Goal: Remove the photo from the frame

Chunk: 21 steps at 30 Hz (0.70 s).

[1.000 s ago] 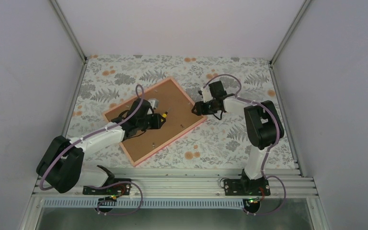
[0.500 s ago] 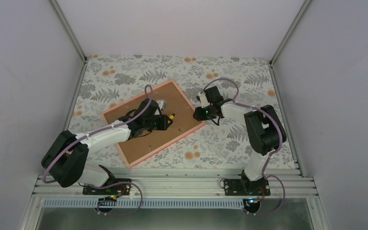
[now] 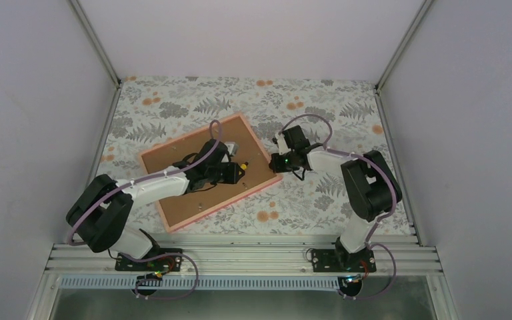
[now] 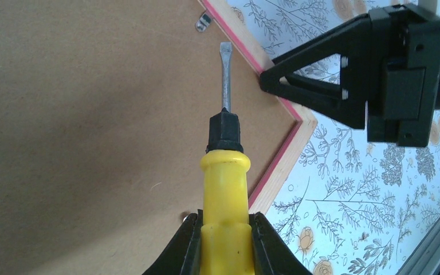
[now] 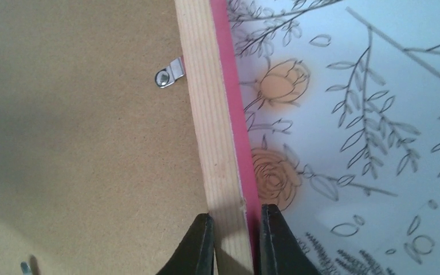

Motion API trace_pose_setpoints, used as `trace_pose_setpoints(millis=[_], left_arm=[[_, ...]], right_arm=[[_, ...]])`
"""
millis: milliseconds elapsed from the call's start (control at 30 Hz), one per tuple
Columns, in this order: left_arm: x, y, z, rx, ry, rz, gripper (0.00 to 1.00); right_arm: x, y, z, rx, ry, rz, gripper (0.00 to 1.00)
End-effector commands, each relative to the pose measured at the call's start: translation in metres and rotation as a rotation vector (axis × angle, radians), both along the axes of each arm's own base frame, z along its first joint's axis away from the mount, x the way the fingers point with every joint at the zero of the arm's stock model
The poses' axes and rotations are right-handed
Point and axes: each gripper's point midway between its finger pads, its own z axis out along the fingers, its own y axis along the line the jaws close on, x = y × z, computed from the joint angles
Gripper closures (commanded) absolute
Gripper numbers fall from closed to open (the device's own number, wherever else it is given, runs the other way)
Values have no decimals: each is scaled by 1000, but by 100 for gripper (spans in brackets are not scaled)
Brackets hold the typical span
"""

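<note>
The frame lies face down on the tablecloth, pink rim around a brown backing board. The photo is hidden under that board. My left gripper hovers over the board's right part, shut on a yellow-handled screwdriver. The blade points toward a metal clip at the rim. My right gripper is shut on the frame's right edge, one finger on the board side, one on the pink outer side. A clip sits just ahead of it.
The floral tablecloth covers the table. White enclosure walls stand on the left, right and back. An aluminium rail runs along the near edge by both arm bases. More clips show on the board.
My right gripper moved toward the near side along the frame's right edge and closed on it. The left gripper slid right with the screwdriver. The frame turned slightly.
</note>
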Motion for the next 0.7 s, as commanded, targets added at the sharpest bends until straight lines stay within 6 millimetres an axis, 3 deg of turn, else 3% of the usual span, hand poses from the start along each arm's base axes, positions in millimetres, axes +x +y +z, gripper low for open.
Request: trace_pose_setpoints(millis=[0,667], left_arm=[[9,-11,14,-34,-33,3,98],[7,-29,-5,-18,2,-35,98]], right_arm=[[-13,-8,-5,-10,50,-76,95],[-41,-5,7,81,64,-185,96]])
